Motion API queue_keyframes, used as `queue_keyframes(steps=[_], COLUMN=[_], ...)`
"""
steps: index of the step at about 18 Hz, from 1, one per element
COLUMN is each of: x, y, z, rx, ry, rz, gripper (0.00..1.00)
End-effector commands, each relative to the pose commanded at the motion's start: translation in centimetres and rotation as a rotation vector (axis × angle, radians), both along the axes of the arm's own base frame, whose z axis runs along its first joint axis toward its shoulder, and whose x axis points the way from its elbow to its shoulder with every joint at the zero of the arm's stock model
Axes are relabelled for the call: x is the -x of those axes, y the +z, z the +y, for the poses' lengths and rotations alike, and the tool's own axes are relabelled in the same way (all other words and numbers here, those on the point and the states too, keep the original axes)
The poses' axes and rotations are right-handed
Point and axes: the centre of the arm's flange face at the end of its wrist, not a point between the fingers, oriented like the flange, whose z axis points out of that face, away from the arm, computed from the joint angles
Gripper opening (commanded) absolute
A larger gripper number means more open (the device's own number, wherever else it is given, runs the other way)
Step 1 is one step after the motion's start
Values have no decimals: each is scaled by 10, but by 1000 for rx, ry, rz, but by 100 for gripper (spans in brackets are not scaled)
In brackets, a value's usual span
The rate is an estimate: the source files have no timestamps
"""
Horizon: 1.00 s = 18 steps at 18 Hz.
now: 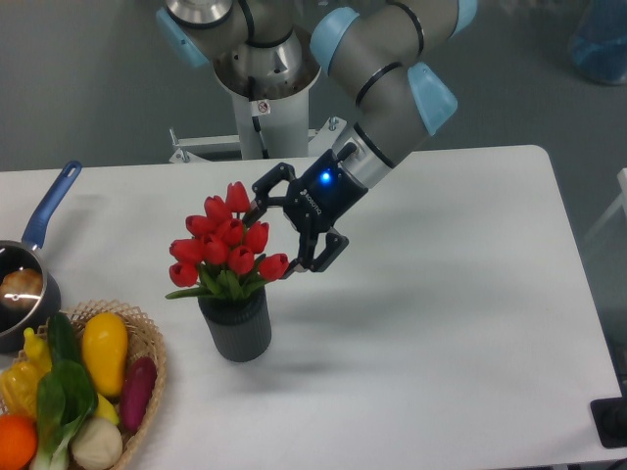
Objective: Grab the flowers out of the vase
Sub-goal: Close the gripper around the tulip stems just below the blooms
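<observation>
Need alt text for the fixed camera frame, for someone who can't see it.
An open two-finger gripper reaches in from the right beside a bunch of red tulip flowers standing in a dark ribbed vase on a white table. At the left edge sit a vegetable basket and a blue-handled saucepan.

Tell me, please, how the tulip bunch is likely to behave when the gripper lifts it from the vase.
The tulip bunch looks top-heavy, so its buds may sway. The thin stems could bend if squeezed. The vase is short and narrow, so it might tip or drag along. The open gripper is beside the buds.
</observation>
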Motion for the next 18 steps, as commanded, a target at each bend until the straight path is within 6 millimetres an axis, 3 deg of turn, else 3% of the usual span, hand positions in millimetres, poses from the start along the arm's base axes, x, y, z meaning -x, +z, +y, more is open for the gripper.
queue_keyframes(steps=[2,3,4,6,7,9,18], x=[4,4,4,7,8,9,16], y=[-9,-13,-13,-16,-18,-17,0], z=[6,9,9,5,4,4,-2], rx=[-26,-31,-33,-29,-29,-24,25], ry=[0,-1,-2,6,8,8,81], rz=[-3,0,3,0,-1,6,-48], gripper=[100,92,73,25,7,0,0])
